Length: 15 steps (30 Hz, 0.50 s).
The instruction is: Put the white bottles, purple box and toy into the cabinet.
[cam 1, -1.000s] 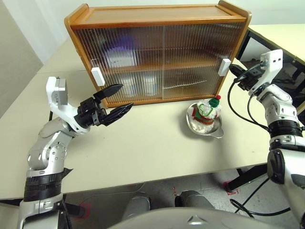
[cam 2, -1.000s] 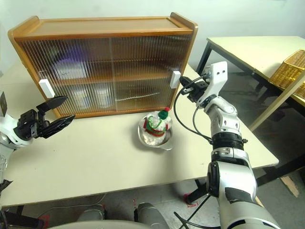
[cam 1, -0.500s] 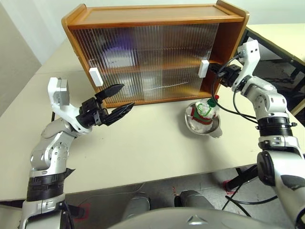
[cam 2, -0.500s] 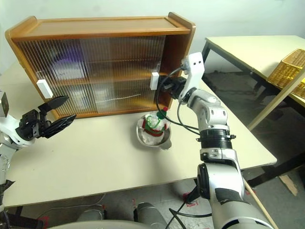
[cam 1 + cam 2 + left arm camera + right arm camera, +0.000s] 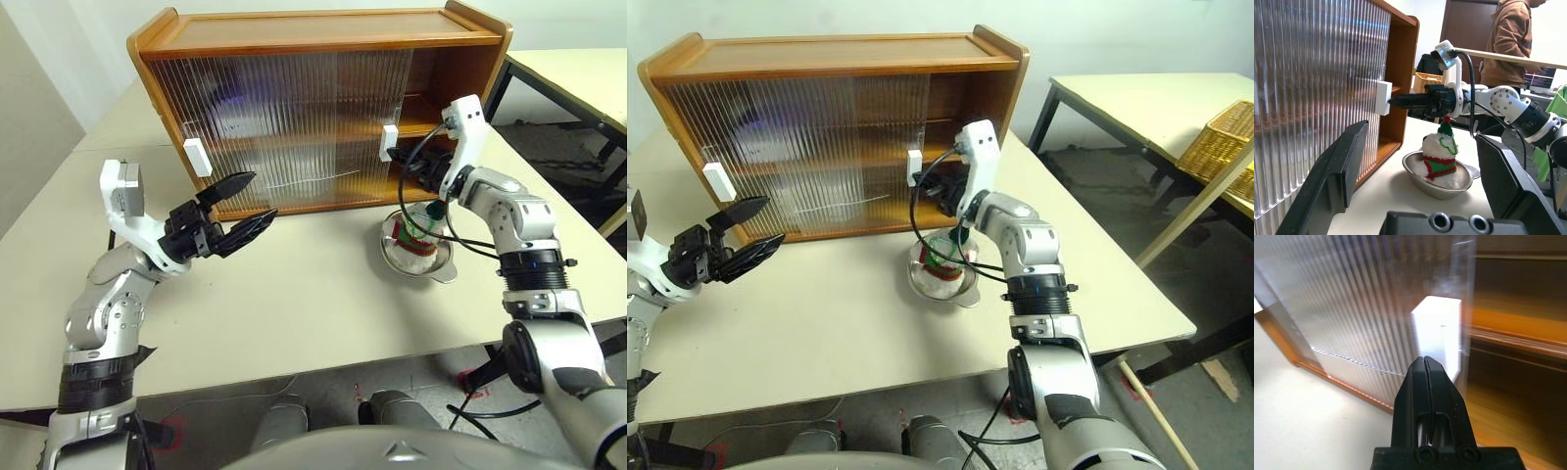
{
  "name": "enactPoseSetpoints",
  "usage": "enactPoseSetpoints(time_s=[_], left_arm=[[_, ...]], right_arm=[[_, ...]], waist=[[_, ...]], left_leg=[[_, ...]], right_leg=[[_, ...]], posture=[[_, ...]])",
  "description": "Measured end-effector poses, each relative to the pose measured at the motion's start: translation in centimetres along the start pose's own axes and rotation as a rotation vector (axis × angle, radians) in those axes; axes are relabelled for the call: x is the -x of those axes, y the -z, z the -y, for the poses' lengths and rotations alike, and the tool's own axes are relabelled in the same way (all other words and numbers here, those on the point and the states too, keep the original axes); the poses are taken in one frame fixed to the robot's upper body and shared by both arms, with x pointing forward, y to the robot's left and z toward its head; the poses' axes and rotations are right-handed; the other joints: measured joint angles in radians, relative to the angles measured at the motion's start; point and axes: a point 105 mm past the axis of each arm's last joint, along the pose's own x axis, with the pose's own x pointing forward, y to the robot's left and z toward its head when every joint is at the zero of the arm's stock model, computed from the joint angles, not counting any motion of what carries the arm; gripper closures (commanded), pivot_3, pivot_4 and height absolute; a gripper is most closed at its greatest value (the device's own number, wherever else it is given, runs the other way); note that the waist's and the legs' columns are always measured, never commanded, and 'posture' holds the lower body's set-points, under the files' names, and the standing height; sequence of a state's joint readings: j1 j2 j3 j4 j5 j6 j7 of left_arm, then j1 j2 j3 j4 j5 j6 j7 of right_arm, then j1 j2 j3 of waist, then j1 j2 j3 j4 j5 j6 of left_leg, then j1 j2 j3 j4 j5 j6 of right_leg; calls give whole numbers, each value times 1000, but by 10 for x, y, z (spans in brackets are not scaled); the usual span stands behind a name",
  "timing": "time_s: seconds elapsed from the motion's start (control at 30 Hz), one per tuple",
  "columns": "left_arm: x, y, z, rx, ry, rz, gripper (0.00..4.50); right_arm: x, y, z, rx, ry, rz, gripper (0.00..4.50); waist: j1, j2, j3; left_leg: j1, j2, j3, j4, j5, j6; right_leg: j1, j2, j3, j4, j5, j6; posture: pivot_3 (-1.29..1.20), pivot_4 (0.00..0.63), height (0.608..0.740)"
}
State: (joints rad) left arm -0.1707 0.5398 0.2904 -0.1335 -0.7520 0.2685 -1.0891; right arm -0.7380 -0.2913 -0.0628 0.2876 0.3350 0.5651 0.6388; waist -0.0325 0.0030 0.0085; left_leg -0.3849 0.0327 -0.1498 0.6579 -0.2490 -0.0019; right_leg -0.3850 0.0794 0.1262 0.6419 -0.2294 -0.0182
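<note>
Right hand (image 5: 404,177) and sliding door's handle (image 5: 389,143) now further left, cabinet (image 5: 323,39) opening.

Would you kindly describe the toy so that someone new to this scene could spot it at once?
Start at the wooden cabinet on the pale table and look just in front of its open right end. There a shiny steel bowl rests on the table, and the toy sits in it. It is the one soft thing here: a white plush figure in green and red, with a red pompom on top.
</note>
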Motion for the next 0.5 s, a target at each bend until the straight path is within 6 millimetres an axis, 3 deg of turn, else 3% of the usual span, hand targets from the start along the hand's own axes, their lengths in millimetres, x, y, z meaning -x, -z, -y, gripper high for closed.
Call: enactPoseSetpoints(time_s=[0.3, 0.5], left_arm=[[2, 2, 4, 3, -3, -7, 0], [4, 3, 4, 6, -7, -8, 0]], right_arm=[[-7, -1, -4, -6, -21, -4, 4447], [14, -2, -2, 41, -18, -43, 4447]], waist=[[5, 0, 0], [16, 0, 0]], left_leg=[[0, -1, 0, 0, 0, 0], [0, -6, 1, 0, 0, -1]], right_leg=[[-3, 0, 0, 6, -3, -4], [-2, 2, -1, 7, -4, -5]], posture=[[7, 0, 740], [-3, 0, 740]])
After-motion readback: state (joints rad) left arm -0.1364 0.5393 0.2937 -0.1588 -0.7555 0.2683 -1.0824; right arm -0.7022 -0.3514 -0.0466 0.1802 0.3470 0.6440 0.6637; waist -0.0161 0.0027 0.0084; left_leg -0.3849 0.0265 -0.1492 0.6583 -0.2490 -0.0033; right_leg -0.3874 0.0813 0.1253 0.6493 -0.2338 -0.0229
